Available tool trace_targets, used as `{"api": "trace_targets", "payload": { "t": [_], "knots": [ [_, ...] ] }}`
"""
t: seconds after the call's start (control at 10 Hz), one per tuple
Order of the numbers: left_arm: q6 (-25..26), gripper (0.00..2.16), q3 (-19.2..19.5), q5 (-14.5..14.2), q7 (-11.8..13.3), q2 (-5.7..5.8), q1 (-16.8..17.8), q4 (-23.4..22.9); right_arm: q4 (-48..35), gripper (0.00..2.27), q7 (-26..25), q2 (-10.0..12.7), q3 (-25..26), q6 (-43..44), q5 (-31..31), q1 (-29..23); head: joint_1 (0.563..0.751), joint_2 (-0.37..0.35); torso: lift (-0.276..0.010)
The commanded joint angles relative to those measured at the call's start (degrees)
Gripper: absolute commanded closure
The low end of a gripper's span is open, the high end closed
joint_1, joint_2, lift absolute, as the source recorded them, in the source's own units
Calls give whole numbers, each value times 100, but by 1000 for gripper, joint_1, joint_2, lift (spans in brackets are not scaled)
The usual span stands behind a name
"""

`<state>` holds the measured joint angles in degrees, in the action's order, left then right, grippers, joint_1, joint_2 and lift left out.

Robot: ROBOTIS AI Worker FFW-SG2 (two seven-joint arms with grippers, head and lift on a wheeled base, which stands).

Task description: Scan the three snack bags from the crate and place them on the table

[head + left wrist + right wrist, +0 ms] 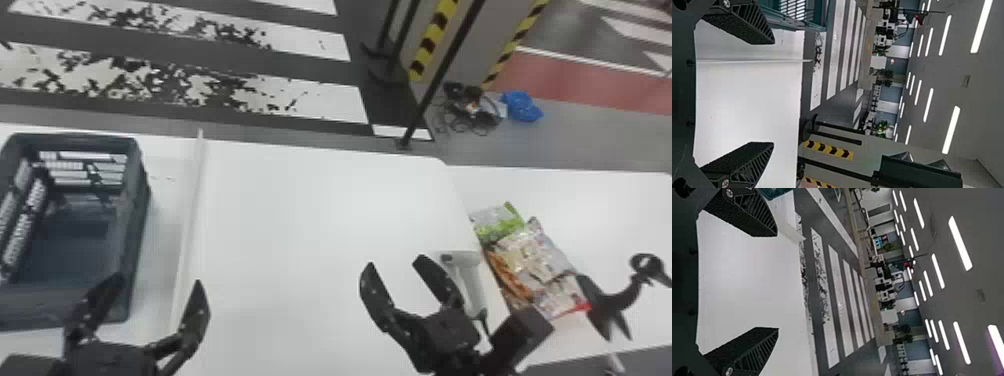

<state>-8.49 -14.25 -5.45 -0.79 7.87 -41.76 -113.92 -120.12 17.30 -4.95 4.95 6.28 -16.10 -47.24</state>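
Observation:
In the head view my left gripper [155,290] stands open at the lower left, beside and partly in front of the crate [135,240], whose visible floor holds no bags. My right gripper [395,270] is open over the white table [300,225], just left of the white scanner [470,280]. Several snack bags, among them a green one [500,222] and a pale one [532,252], lie together on the table at the right. Both wrist views show wide-parted fingers with nothing between them: left gripper [772,94], right gripper [777,282].
A thin raised white strip [192,215] runs between the crate and the middle of the table. At the far right stands a black stand with a ring top [620,300]. Beyond the table's back edge are a black pole [440,75] and cables [470,110] on the floor.

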Motion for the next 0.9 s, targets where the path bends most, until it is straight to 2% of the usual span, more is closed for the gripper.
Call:
{"api": "trace_targets", "payload": {
  "t": [0.0, 0.1, 0.2, 0.4, 0.5, 0.8],
  "knots": [
    [71, 73, -8, 0, 0, 4, -26, 37, 656, 80, -69, -32, -591, 2224, 810, -137, 695, -216, -37],
    [71, 73, 10, 0, 0, 39, -26, 98, 1087, 80, -218, -32, -679, 2804, 959, -110, 695, -161, -37],
    [71, 73, 80, -26, 9, 57, -78, 116, 1245, 80, -236, -32, -644, 2698, 748, -110, 695, -135, -37],
    [-34, 76, 115, -44, 9, 57, -96, 195, 1228, 80, -306, -50, -248, 2136, 388, -128, 695, -134, -37],
    [-368, 76, 115, -44, 61, 57, -166, 256, 1131, 76, -306, -50, -2, 1661, 168, -181, 695, -168, -37],
    [-438, 76, 107, -17, 9, 57, -412, -42, 911, 56, -262, -59, 446, 1327, -306, -365, 695, -285, -37]
  ]
}}
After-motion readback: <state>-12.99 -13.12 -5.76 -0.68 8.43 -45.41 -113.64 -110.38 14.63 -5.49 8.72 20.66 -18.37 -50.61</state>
